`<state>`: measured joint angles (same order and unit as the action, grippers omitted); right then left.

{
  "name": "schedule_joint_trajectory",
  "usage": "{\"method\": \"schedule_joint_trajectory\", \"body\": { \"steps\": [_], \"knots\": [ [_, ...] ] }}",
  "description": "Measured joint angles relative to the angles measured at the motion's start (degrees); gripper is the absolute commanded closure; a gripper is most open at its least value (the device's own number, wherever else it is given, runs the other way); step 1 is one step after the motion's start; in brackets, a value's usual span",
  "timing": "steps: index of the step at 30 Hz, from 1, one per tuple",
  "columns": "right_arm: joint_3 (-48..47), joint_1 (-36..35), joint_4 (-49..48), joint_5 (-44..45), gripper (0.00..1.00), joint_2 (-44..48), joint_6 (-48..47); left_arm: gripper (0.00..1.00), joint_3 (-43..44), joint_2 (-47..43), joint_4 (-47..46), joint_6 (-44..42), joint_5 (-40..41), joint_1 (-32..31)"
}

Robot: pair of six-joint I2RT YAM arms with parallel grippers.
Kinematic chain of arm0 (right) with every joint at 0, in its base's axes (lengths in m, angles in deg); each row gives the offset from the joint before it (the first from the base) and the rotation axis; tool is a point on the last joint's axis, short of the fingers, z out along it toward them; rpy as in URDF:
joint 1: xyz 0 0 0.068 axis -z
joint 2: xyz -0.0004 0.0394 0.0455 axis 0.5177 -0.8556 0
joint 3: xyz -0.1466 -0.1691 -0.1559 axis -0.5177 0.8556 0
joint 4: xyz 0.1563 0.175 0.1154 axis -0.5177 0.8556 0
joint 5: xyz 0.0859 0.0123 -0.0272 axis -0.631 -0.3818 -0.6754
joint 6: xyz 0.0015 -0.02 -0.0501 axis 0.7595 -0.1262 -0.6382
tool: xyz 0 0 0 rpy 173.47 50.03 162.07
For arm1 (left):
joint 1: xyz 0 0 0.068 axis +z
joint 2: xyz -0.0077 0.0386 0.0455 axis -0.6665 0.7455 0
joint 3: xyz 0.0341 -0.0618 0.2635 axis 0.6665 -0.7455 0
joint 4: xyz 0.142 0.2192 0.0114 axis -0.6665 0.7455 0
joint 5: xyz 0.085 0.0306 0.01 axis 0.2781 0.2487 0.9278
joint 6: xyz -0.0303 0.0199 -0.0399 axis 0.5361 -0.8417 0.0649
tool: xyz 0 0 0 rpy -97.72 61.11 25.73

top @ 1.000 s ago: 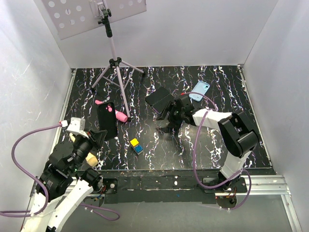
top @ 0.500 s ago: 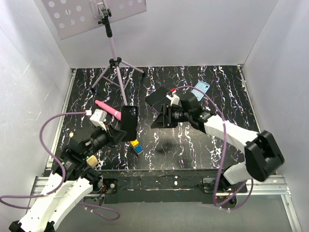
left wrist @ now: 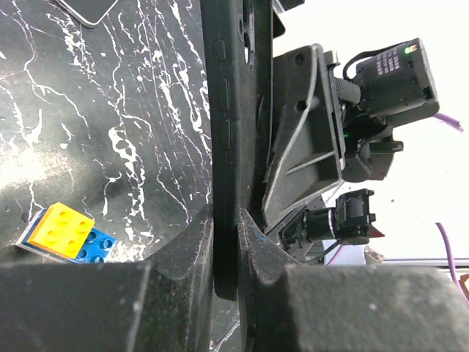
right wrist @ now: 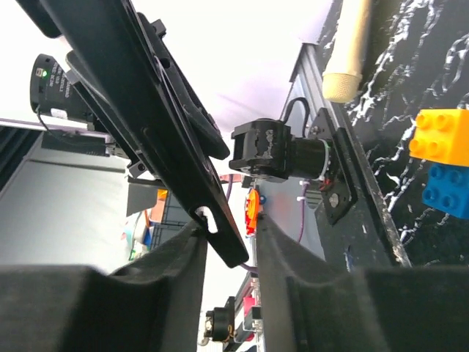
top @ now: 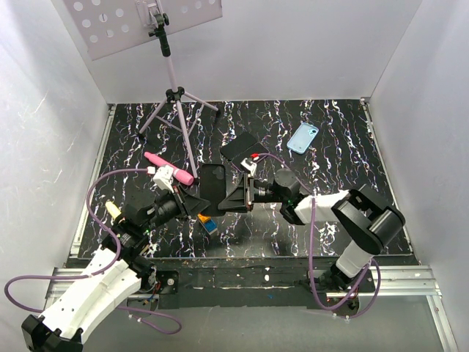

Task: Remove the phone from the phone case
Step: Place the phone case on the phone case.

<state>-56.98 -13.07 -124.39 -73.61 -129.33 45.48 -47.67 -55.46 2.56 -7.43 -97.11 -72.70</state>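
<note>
I have the left tool (top: 199,204) clenched on the phone (top: 214,185), which is held up off the surface (top: 344,158) just left of the frame's centre. In the left wrist view the black slab stands edge-on, its side buttons showing, and both fingers (left wrist: 176,271) press flat against its lower end. The right tool (top: 240,198) meets the phone from the right. In its wrist view the slab runs down from the upper left and its corner sits between the two fingers (right wrist: 183,271). A sliver of light shows at the right-hand finger, so I cannot tell whether that tool is gripping or only straddling it. The light blue phone case (top: 303,137) lies flat in the upper right, well apart from the phone. The yellow and blue bricks (top: 208,223) sit just below the phone, and a pink microphone (top: 170,168) lies to its left.
</note>
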Motion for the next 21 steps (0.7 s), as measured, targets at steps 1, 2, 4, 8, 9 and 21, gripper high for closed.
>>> {"method": "schedule_joint_trajectory", "body": {
  "steps": [1,2,4,8,9,21],
  "knots": [
    [0.0,-0.28,-1.62,-0.09,0.72,-0.7,0.92,1.0,0.0,0.04,-0.48,0.55,-0.2,0.0],
    [0.0,-0.66,-3.43,-0.22,0.81,-1.44,2.08,1.0,0.0,0.09,-0.74,0.92,-0.33,0.0],
    [-0.02,-1.25,-6.25,-0.5,0.97,-2.75,3.87,1.0,0.0,0.28,-0.96,1.73,-0.35,0.0],
    [0.2,-1.55,-7.93,-0.44,0.99,-4.48,4.63,0.58,0.33,1.38,-0.35,3.72,0.0,0.02],
    [0.46,-1.53,-8.0,-0.28,0.99,-4.39,4.37,0.43,0.98,2.21,0.5,3.89,0.22,0.02],
    [-12.81,0.2,56.46,22.23,0.99,16.0,-27.52,0.02,19.17,5.86,21.11,-7.37,14.03,-0.04]
  ]
}}
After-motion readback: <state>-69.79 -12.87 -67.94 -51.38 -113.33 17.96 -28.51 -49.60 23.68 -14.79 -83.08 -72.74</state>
